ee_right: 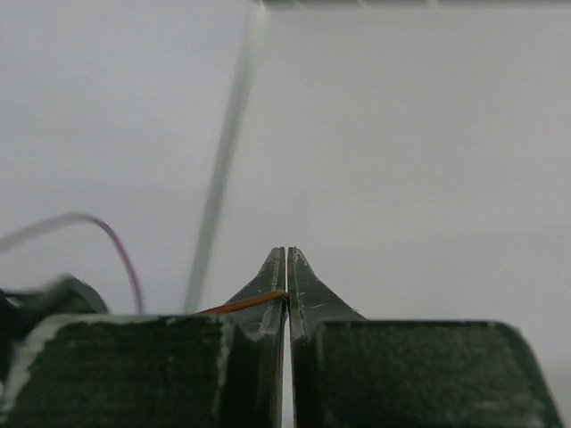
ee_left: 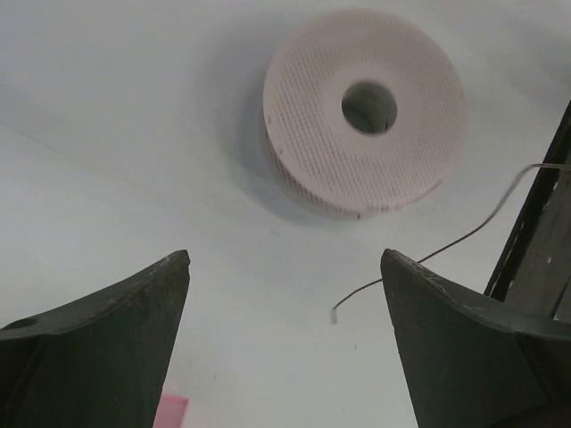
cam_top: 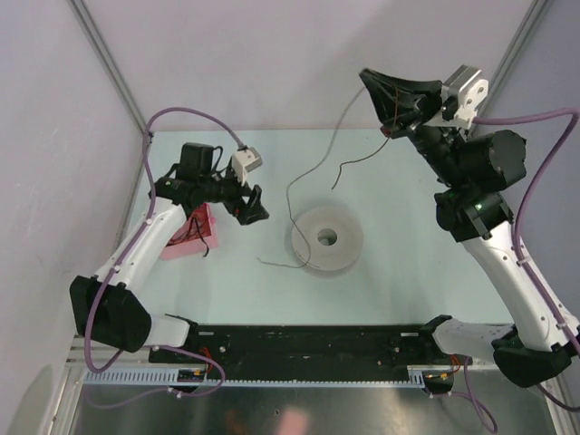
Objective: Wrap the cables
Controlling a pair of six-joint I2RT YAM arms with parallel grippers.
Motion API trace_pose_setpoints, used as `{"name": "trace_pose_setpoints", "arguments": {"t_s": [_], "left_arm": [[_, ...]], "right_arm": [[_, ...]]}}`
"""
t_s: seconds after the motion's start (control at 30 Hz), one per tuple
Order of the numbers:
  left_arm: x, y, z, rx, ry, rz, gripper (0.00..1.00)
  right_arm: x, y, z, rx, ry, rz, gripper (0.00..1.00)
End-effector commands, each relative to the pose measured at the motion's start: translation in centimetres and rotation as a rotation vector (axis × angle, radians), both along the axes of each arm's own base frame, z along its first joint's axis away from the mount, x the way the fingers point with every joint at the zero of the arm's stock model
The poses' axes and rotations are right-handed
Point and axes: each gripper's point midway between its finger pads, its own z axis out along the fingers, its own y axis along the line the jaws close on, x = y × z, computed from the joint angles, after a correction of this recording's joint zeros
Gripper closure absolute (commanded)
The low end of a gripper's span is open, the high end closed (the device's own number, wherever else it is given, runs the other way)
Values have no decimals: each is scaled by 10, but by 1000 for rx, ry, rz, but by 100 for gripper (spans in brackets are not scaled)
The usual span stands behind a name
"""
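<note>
Right up against the right wrist lens, your right gripper [ee_right: 286, 259] has its fingers pressed together, with a thin reddish strand of the cables [ee_right: 243, 306] pinched in the seam between them. From above, you see that arm raised over the far right of the bench [cam_top: 408, 272] with two strands trailing from it. One is a pale grey strand that curves down and left, then runs along the left edge of the spool [cam_top: 344, 254]. The other is shorter and dark, and ends loose just beyond the spool's far rim. Your left gripper [ee_left: 285, 259] is spread wide with nothing between its fingers, and it hovers left of the spool, pointing at it. In its wrist view a loose cable end lies on the bench between the spool and the finger at the right of that view. A pink object [cam_top: 195, 237] with dark strands on it lies beneath your left forearm.
</note>
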Motion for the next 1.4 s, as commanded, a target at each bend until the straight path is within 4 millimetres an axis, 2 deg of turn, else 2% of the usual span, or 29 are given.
{"name": "trace_pose_setpoints", "arguments": {"t_s": [0.0,0.13,0.33,0.4,0.47,0.63,0.9,1.0,1.2,1.27,1.37], "left_arm": [[-17,13,-20,74,-82,-39,8],[-40,23,-61,176,-105,-106,11],[-67,25,-114,341,-143,-270,14],[-71,25,-125,371,-150,-317,15],[-70,24,-131,381,-147,-340,15],[-59,13,-133,354,-148,-355,17],[-36,-23,-122,248,-370,-513,13],[-29,-36,-126,225,-404,-583,13],[-16,-54,-144,209,-471,-722,15],[-10,-61,-147,224,-490,-749,18],[-4,-71,-156,269,-509,-786,29]], "right_arm": [[52,-49,-70,-43,226,-188,100],[90,-88,-147,-104,450,-259,100],[116,-112,-269,-184,831,-229,100],[119,-121,-296,-188,916,-226,100],[120,-129,-314,-188,969,-227,100],[121,-147,-347,-206,1060,-234,100],[123,-155,-397,-314,1154,-238,100],[125,-153,-402,-322,1165,-217,100],[126,-151,-400,-329,1144,-206,100],[125,-151,-399,-335,1138,-209,100],[124,-151,-400,-344,1136,-210,100]]}}
